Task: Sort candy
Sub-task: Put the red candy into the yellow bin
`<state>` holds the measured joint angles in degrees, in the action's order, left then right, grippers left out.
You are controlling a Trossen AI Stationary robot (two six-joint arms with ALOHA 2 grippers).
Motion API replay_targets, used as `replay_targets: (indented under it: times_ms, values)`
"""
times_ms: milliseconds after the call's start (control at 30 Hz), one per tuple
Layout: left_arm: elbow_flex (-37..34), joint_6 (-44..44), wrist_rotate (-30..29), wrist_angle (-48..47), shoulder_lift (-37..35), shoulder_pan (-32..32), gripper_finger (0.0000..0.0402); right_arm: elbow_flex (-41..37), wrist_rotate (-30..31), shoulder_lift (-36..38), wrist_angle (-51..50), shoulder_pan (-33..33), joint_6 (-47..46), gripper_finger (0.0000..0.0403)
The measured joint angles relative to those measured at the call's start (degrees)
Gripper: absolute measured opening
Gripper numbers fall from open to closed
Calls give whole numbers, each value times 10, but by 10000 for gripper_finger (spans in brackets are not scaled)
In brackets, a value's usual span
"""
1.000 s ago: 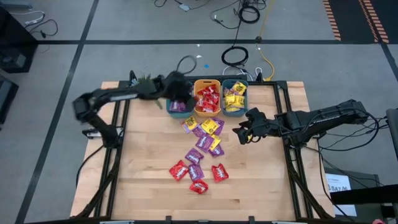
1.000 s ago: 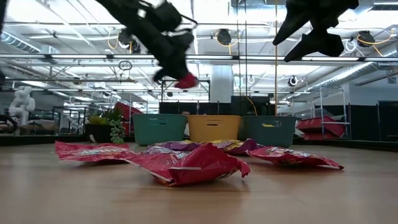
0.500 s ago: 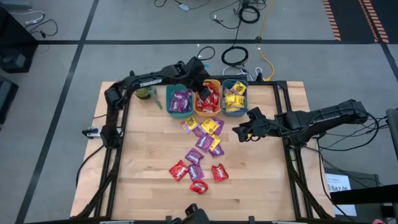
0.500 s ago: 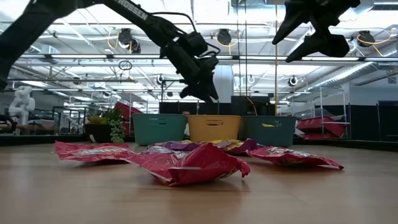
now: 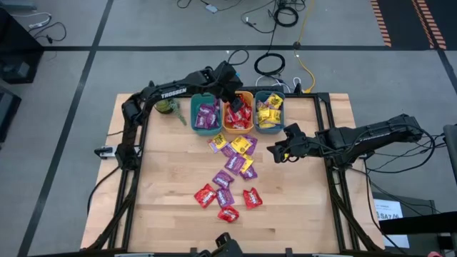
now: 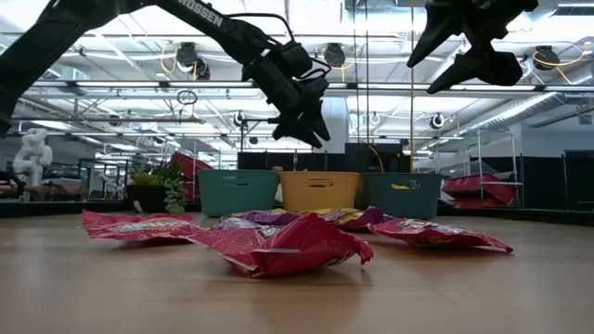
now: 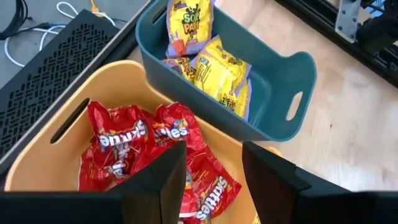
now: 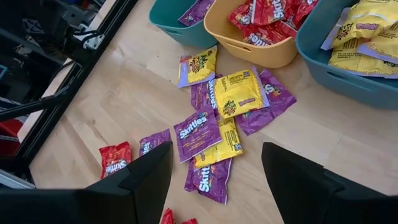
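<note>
My left gripper (image 5: 230, 89) hangs over the orange bin (image 5: 227, 126), its jaws parted and holding nothing; the left wrist view looks down between the two dark fingers (image 7: 163, 186) onto the red packets (image 7: 124, 149) heaped inside that bin. From bench level the same gripper (image 6: 304, 119) sits well above the bin's rim (image 6: 320, 190).

The orange bin is the middle one of three standing in a row at the far edge of the bench (image 5: 164, 193). Touching it on one side is a teal bin (image 5: 195, 123) with purple packets (image 5: 207, 116), and on the other side a second teal bin (image 5: 258, 128) with yellow packets (image 5: 269, 111).

On the bare wood just in front of the orange bin lies a loose cluster of purple and yellow packets (image 5: 238, 153), some overlapping. Farther from the bin, toward the near edge, three red packets (image 5: 228, 202) lie scattered around one purple packet.

My right gripper (image 5: 280, 150) waits in the air beside that loose cluster, on the yellow bin's side of the orange bin, its jaws open and empty. A small green plant (image 5: 166, 107) stands near the purple bin, on the side away from the orange one.
</note>
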<state>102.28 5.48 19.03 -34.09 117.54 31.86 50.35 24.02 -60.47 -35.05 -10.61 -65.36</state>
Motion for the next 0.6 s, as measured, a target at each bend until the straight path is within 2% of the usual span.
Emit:
replay_targets:
  times_ms: [200, 400, 600]
  values:
    - [2, 0, -10, -1, -10, -1, 164, 0, -1, 0, -8, 0, 2, 238]
    - [3, 1, -90, -31, -42, -9, 164, 0, -2, 0, -15, 0, 4, 238]
    - [2, 7, -129, -102, -87, -36, 164, 0, -4, 0, -17, 0, 23, 238]
